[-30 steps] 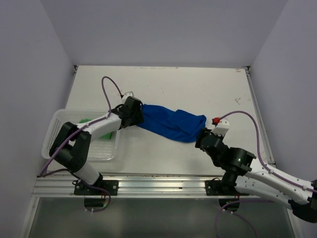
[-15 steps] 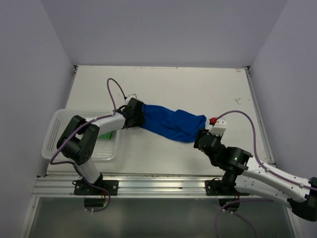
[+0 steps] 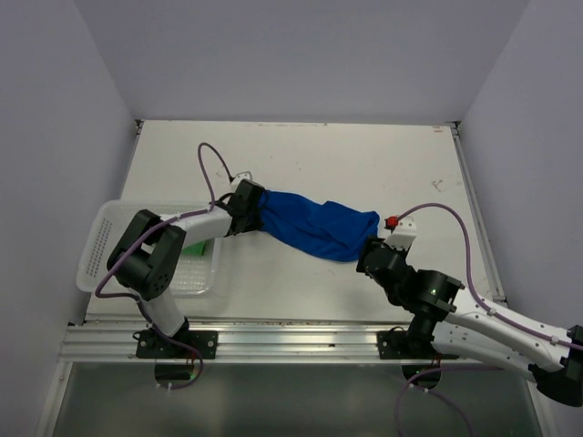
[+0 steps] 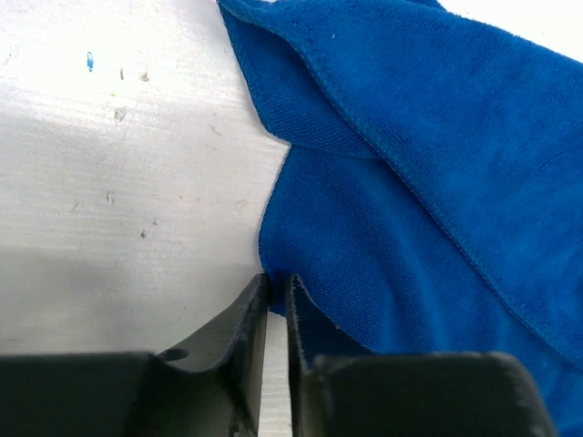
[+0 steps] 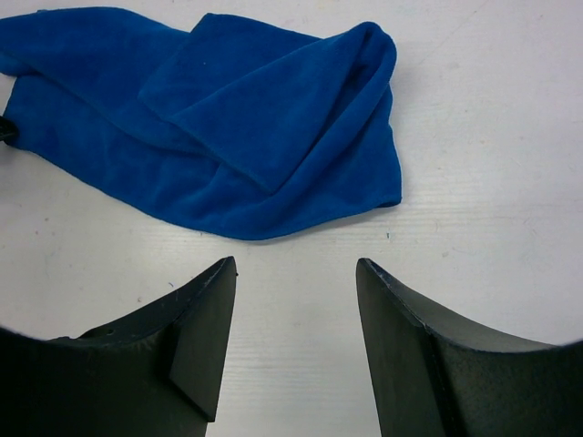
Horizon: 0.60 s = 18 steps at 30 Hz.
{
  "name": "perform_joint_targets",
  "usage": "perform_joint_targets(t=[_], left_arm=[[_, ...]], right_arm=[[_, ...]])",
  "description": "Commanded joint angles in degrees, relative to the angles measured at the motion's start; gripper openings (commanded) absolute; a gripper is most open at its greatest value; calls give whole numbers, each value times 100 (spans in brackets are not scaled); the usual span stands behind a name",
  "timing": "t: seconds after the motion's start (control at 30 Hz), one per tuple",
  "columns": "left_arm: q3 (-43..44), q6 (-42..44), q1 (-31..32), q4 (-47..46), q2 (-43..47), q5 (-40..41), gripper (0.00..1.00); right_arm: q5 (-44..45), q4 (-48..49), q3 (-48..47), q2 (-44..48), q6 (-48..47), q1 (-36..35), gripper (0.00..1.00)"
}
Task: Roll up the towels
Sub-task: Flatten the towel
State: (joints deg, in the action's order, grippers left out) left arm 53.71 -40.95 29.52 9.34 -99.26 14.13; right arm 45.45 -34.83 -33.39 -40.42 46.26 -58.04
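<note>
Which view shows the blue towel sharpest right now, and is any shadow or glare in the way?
Right wrist: blue towel sharp, evenly lit, no glare, most of it in frame. Left wrist: weave crisp, but a grey shadow band crosses the table beside the dark left tool. Top external: even light, towel small.

White table (image 3: 364, 164) bears blue towel (image 3: 314, 223) and perforated basket (image 3: 100, 238).
</note>
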Motion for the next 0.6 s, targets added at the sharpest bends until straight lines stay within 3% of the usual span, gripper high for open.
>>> perform_joint_targets(t=[0.0,0.03,0.1,0.33,0.57], left_arm=[[-19,78,-43,-21,-146,98,16],[-19,78,-43,-3,-129,116,6],[-19,87,-43,58,-67,169,0],[25,236,-43,252,600,274,0],[-10,377,-43,612,2048,415,0]], right_arm=[[131,108,-10,44,58,21,59],[131,91,-19,43,67,30,59],[122,99,-19,43,76,30,59],[60,11,-54,-140,146,30,59],[-369,-200,-221,-519,550,459,57]])
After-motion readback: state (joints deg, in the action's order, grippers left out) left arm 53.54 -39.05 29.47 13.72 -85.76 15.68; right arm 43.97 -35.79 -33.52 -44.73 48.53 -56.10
